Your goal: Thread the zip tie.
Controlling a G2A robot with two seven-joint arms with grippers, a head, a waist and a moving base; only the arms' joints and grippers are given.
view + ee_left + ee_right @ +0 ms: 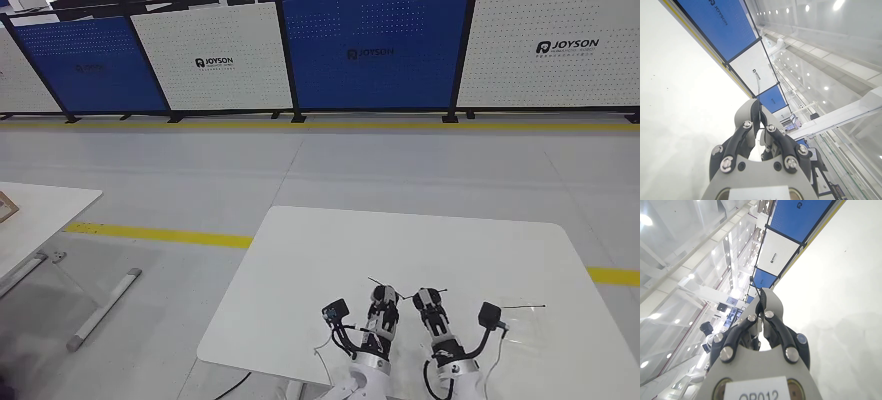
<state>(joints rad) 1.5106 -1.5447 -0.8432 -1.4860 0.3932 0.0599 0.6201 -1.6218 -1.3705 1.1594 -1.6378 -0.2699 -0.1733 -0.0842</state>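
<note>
Black zip tie [755, 286] in right tool [762, 291]

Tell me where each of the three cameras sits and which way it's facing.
Top view: above the arms, looking down and forward at the white table; both arms show at its near edge.
Left wrist view: behind the left tool, looking along it, tilted up toward the ceiling; tool shut on a thin strip.
Right wrist view: behind the right tool, likewise tilted up; shut on the zip tie.
Shared: all three show the blue and white panels beyond the table.
</note>
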